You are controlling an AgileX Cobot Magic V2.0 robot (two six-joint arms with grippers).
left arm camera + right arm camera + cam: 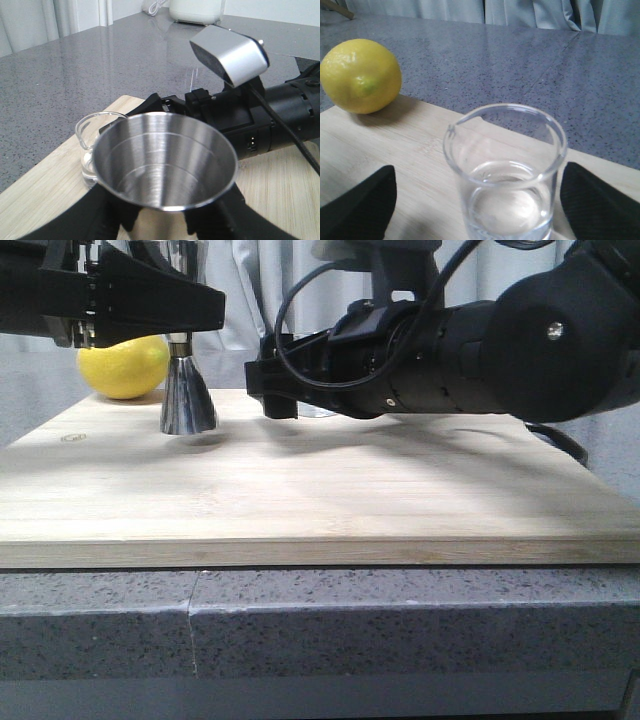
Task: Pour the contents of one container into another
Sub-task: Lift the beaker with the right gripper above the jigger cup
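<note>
**A:** Grey speckled stone counter sits closest to us in the front view, with the pale bamboo board lying on top of it. What do we have on the board?

**B:** We see the steel jigger held up near the back left corner, its flared, mirror-bright base just above the wood. Our left gripper is closed around its body: in the left wrist view the black fingers press against the metal on both sides, below the wide round mouth, whose inside shows faint rings. We judge that it is held to stay steady while it receives the pour.

**A:** And the beaker?

**B:** The beaker stands on the board just beside the jigger, thin clear glass with a small pouring lip and a little clear liquid at the bottom. Our right gripper is spread wide, one black textured finger on each side of the glass with a gap showing on both; it is not gripping yet. We think it sits that way to close on the beaker next.

**A:** Anything else?

**B:** A lemon, yellow and dimpled, rests at the board's back edge behind the jigger, apart from both.
</note>
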